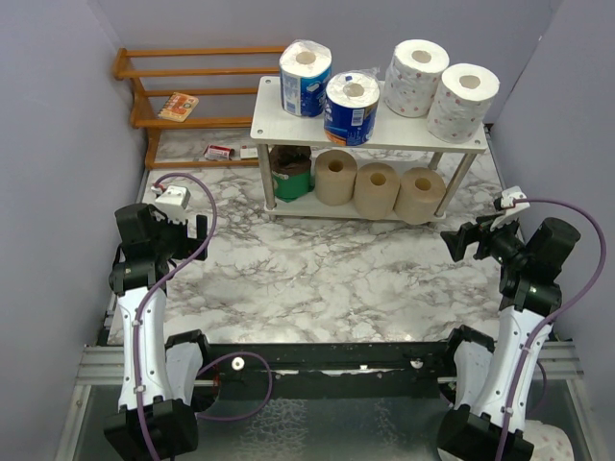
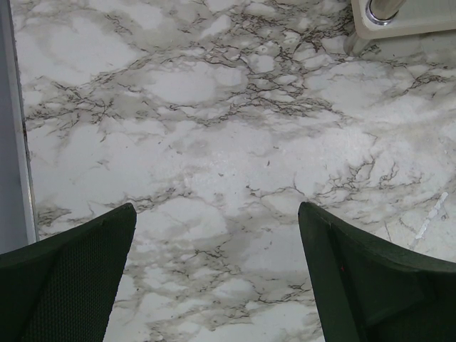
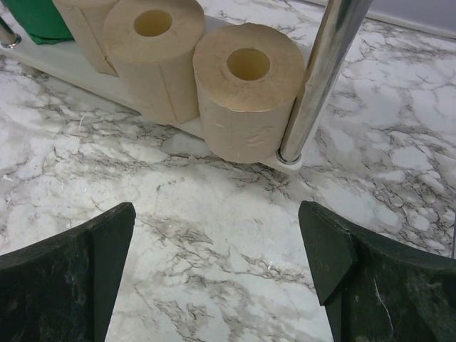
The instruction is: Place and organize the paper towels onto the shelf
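Your eight paper towels sit on the pale two-tier shelf at upper centre of the overhead view. Two blue-wrapped rolls and two white pink-dotted rolls stand on top; below are a dark brown roll with a green band and three tan rolls. The wrapper print is too small to read. Your left gripper and right gripper hang released and empty over the marbled counter.

Eight paper towels were counted: two white rolls, two blue-wrapped rolls, three tan rolls and one dark roll. One shelf, one orange rack, a left hand and a right hand were seen.
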Robot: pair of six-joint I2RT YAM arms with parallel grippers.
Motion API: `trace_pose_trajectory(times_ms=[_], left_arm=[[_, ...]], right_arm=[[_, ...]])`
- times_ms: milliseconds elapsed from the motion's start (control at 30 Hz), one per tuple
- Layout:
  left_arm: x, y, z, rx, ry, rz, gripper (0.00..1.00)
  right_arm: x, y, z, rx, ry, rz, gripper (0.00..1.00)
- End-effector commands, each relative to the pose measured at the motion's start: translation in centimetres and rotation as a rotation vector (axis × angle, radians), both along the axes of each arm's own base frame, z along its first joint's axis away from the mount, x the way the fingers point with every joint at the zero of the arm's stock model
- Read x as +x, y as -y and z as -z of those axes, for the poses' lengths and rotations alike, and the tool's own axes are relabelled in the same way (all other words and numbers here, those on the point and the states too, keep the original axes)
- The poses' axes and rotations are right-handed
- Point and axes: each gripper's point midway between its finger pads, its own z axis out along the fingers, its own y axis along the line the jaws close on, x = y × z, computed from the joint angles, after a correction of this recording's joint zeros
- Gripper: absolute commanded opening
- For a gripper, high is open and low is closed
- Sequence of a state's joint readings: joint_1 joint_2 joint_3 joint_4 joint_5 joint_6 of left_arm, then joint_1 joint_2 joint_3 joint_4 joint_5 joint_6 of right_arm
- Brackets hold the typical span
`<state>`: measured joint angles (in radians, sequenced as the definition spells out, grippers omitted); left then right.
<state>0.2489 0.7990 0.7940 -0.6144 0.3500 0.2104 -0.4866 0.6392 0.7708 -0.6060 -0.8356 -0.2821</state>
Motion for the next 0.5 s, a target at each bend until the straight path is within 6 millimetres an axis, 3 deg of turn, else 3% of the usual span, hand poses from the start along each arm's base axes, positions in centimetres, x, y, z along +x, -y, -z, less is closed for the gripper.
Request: trace_pose_trajectory(times_ms=[0, 467], left_arm=[[0.28, -0.60, -0.45, -0.001, 0.025, -0.044, 0.99], [0.35, -1.19, -0.46, 0.006, 0.027, -0.086, 0.99]], right_arm=[[-0.15, -0.10, -0.05, 0.007, 0.001, -0.002, 1.00], [0.11, 0.29, 0.12, 0.012, -0.009, 0.020, 1.00]])
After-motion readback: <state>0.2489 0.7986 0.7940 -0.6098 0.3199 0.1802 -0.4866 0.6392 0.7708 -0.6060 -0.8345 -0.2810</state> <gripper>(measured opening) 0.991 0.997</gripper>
